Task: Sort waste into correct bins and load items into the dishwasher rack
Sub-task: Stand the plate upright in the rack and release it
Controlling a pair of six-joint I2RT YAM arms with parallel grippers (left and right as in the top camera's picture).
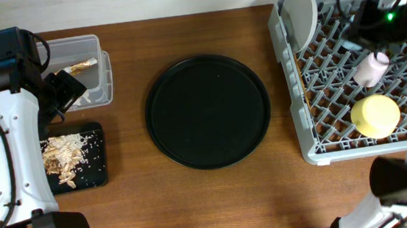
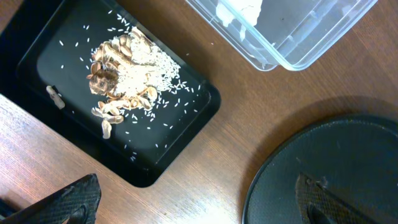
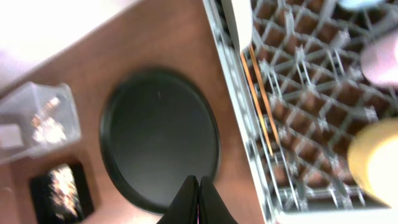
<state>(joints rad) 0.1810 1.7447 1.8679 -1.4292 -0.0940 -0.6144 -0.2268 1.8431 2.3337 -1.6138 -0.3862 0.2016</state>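
Overhead view: rack (image 1: 287, 84) at far right, round tray (image 1: 208, 111) bare at centre, both bins at left. Plate (image 1: 301, 17) stood on edge in the rack's far left corner. Pink cup (image 1: 370, 70) tilted among the pegs mid-rack. Yellow bowl (image 1: 375, 115) just nearer than the cup, apparently mouth down (only its domed outside showing). Clear tub (image 1: 101, 45) at far left, wrapper (image 1: 77, 67) inside it. Black bin (image 1: 97, 167) just beside the tub on the near side, scraps (image 1: 61, 157) heaped toward its left half.

Left wrist view: left gripper (image 2: 196, 205) spread as wide as it goes, one fingertip at each lower corner of the frame, nothing between them. Below it: bare table, the black bin's corner, the round tray's rim. Loose rice grains scattered around the heap. White paper (image 2: 239, 9) visible in the tub at the top edge.

Right wrist view (blurred): right gripper (image 3: 199, 200) with fingers pressed flat together, gripping nothing, raised over the rack's left side.
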